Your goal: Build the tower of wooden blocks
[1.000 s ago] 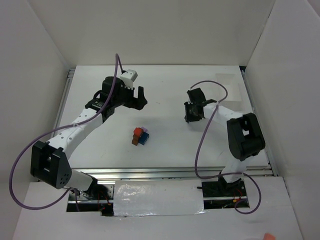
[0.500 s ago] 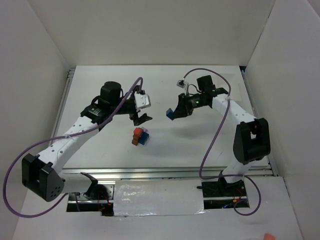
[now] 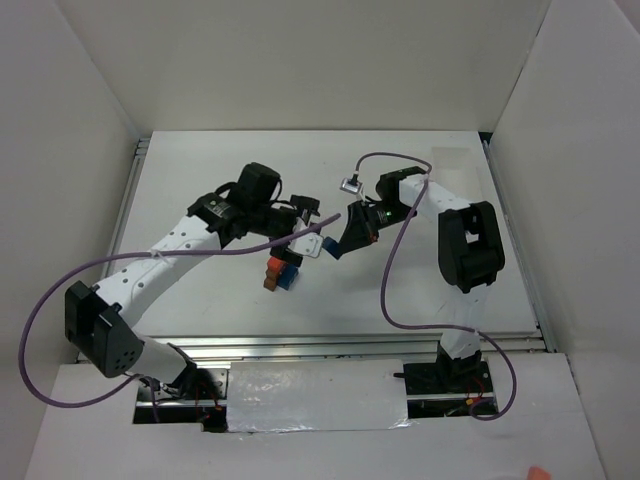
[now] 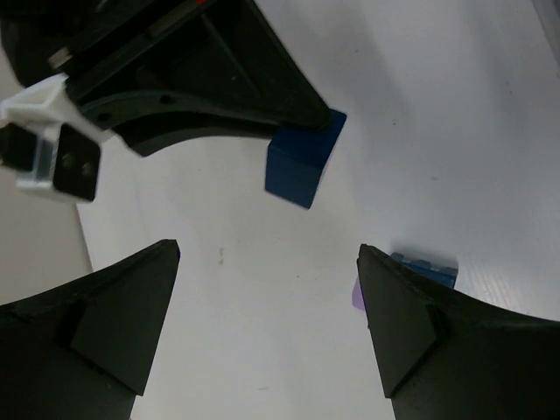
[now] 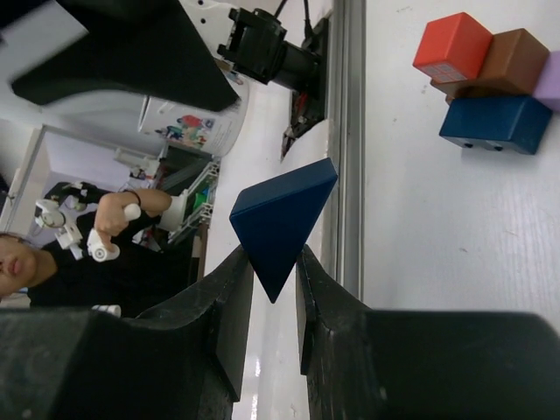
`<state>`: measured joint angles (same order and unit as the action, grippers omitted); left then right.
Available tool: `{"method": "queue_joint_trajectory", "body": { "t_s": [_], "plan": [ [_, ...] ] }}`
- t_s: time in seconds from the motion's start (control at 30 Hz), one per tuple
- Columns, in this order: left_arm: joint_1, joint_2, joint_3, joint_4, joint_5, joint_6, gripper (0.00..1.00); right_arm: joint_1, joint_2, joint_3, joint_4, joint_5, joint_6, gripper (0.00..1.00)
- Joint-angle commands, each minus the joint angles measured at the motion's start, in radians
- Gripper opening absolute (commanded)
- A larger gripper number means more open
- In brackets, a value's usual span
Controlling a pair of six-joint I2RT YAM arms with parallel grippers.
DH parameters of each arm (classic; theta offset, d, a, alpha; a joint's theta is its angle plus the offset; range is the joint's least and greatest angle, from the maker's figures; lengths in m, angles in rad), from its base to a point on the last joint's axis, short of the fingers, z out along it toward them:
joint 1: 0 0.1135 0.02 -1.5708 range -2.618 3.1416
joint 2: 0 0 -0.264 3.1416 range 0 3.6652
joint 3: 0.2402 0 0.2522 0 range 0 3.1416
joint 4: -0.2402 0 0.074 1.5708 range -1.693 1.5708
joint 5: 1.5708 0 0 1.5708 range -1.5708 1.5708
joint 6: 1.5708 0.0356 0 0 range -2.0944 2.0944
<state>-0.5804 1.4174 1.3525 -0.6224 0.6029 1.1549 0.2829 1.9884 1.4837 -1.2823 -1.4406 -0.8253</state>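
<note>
Wood block tower (image 3: pixel 282 272) so far = low cluster mid-table, a bit left of centre: red block (image 5: pixel 451 44), brown block (image 5: pixel 509 61), blue block (image 5: pixel 494 122), pale purple block (image 5: pixel 551 80), all touching.

Next piece, a dk-blue block (image 5: pixel 282 219), is off the table (image 3: pixel 430 290). It's pinched betw. the fingers of the R gripper (image 5: pixel 272 262), which is closed on it, w/ one corner poking out past the tips.

Key relation: in the top view the cluster lies near-left of the held block, i.e. toward the bases & the L arm's side, close but apart. So my read: L arm has to take it from R & carry it that way, then down.

L gripper (image 4: pixel 267 254) is spread wide & holds nothing. It hangs just by the cluster, nearer to it than R. Its wrist cam shows the held block ahead betw. its fingers, w/ the cluster's blue/purple edge by one finger.

Risk: L gripper has to grip right by R's fingers; clearance can't be told.
</note>
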Motion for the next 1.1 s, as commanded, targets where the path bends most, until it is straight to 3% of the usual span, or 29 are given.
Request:
{"method": "queue_joint_trajectory", "body": {
  "t_s": [0.0, 0.33, 0.47, 0.9, 1.07],
  "plan": [
    [-0.065, 0.041, 0.042, -0.037, -0.055, 0.077, 0.96, 0.013, -0.037, 0.013, -0.161, -0.116, -0.054, 0.00],
    [-0.162, 0.158, 0.139, -0.062, -0.058, 0.043, 0.79, 0.027, -0.030, 0.013, -0.161, -0.101, -0.051, 0.00],
    [-0.180, 0.169, 0.132, -0.062, -0.095, 0.065, 0.63, 0.027, -0.043, 0.004, -0.161, -0.098, -0.052, 0.00],
    [-0.200, 0.203, 0.146, -0.091, -0.149, 0.062, 0.56, 0.025, -0.074, 0.004, -0.161, -0.095, -0.051, 0.00],
    [-0.202, 0.204, 0.160, -0.117, -0.118, 0.074, 0.45, 0.027, -0.068, 0.003, -0.161, -0.086, -0.052, 0.00]
  ]
}}
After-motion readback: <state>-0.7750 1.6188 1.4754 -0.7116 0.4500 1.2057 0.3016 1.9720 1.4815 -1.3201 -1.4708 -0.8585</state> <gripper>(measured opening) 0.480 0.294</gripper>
